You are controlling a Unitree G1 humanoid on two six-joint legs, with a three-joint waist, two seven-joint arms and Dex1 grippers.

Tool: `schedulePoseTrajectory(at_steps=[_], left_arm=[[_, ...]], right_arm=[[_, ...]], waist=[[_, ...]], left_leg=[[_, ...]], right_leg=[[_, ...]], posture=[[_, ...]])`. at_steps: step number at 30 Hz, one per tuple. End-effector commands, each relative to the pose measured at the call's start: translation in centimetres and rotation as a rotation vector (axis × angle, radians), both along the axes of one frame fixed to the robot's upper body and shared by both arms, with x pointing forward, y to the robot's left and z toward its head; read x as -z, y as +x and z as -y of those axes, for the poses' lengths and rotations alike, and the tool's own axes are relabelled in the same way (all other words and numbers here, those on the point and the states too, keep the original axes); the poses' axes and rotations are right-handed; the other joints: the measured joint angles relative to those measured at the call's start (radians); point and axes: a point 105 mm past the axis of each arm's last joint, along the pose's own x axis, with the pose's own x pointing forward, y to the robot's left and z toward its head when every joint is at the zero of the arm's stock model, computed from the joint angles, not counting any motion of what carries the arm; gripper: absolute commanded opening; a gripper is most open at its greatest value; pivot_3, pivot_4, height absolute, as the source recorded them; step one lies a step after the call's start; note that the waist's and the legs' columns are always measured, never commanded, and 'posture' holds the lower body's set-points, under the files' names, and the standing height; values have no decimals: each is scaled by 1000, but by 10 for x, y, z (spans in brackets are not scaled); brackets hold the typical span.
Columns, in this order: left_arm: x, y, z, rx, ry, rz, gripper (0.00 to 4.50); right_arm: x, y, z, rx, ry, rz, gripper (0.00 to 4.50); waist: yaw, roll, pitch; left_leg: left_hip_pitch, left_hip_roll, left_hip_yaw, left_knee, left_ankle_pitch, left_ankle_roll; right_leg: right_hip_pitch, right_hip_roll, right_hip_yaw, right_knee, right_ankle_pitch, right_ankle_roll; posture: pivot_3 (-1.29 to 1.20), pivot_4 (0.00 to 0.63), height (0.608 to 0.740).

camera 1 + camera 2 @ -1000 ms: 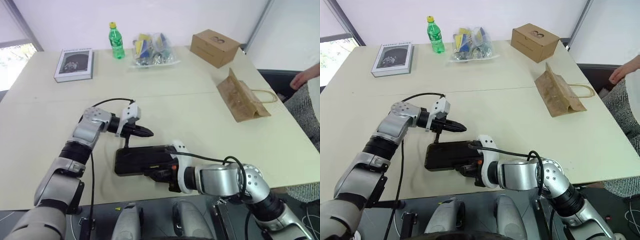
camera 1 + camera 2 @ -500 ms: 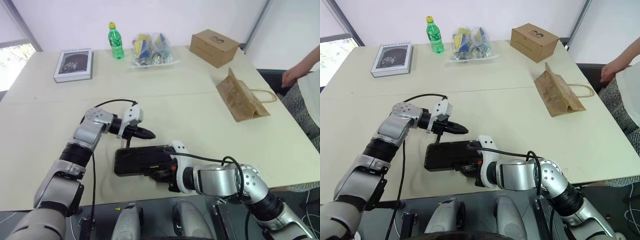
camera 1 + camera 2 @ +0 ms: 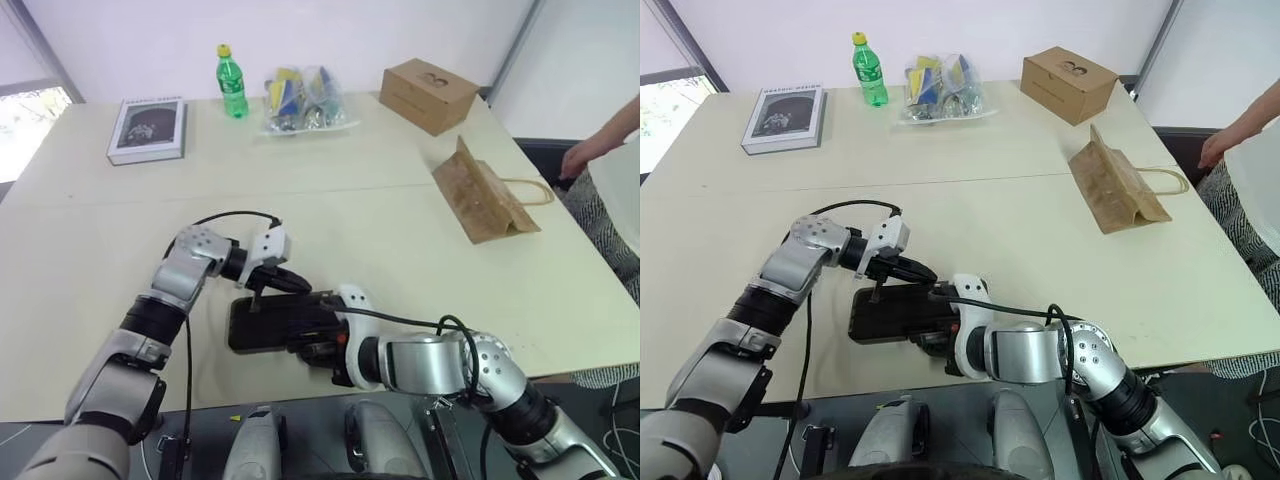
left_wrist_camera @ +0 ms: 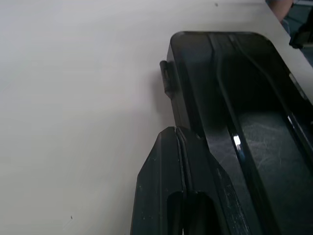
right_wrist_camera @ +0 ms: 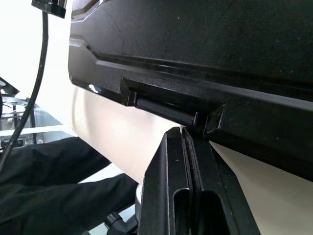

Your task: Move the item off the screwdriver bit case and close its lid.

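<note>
The screwdriver bit case (image 3: 270,322) lies dark and flat near the table's front edge, and its lid (image 4: 254,132) rests flat on top of the tray. My left gripper (image 3: 302,284) is shut, its tips against the case's far long edge, close to the small latch tab (image 4: 166,81). At the case's near edge, my right gripper (image 3: 312,349) is shut too, its fingertips (image 5: 185,134) pressed to the hinge side. The item, a brown paper bag (image 3: 483,195) with twine handles, lies on the table far to the right, apart from the case.
A grey book (image 3: 148,128), a green bottle (image 3: 233,82), a clear bag of packets (image 3: 305,100) and a cardboard box (image 3: 430,95) line the table's far side. A person's hand (image 3: 598,145) shows at the right edge.
My left gripper has come down and back onto the case's far edge. The right gripper has stayed at the near edge. The person's hand at the right has shifted.
</note>
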Motion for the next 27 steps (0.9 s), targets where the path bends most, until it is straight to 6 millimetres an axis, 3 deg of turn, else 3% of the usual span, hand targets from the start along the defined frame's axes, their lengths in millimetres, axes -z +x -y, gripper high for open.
schedulePoseTrajectory(at_steps=[1, 27], left_arm=[[-2, -6, 5, 51, 14, 38, 0], [4, -15, 10, 107, 34, 46, 0]], right_arm=[[-9, -3, -6, -21, 25, 13, 23], [-11, 16, -2, -74, -137, 277, 23]], waist=[[0, 0, 0], [-1, 0, 0]], left_leg=[[0, 0, 0, 0, 0, 0], [0, 0, 0, 0, 0, 0]], right_leg=[[0, 0, 0, 0, 0, 0], [0, 0, 0, 0, -1, -2]], posture=[[0, 150, 740], [0, 150, 740]])
